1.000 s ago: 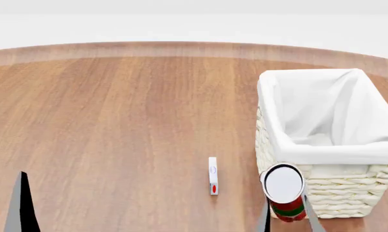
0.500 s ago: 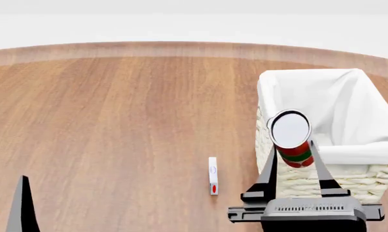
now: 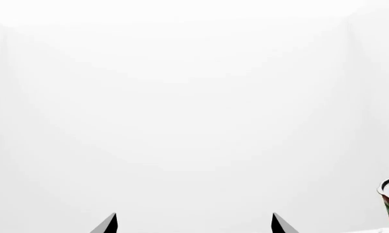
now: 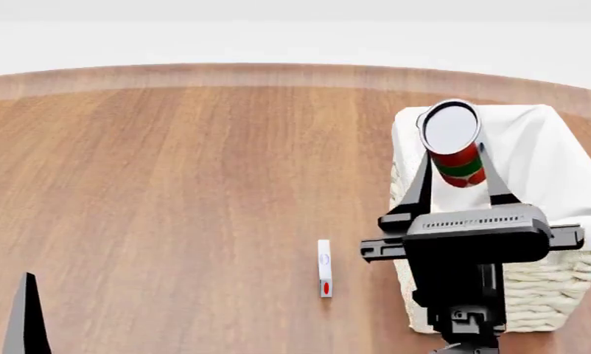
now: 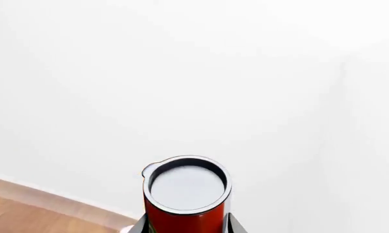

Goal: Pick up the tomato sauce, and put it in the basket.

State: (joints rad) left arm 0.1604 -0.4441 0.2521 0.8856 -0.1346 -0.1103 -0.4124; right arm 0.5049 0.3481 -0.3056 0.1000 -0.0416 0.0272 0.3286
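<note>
The right claw (image 4: 460, 181) grips the tomato sauce (image 4: 457, 147) by the lower part of its red-and-green label, one finger on each side, and holds the tin upright in the air above the near left corner of the basket (image 4: 531, 287), its silver top (image 5: 187, 187) facing up. The left claw (image 3: 193, 224) is empty, its two dark tips spread apart at the tabletop's (image 4: 177, 184) near edge. A small white stick with a red mark (image 4: 324, 268) lies flat on the wood, just left of the basket. The tin looks rigid and smooth-sided, probably weighty for its size, so a firm squeeze across the middle of the cylinder seems safest; a loose hold could let it slide down between the fingers. It is not yet inside the white liner (image 4: 561, 177)
</note>
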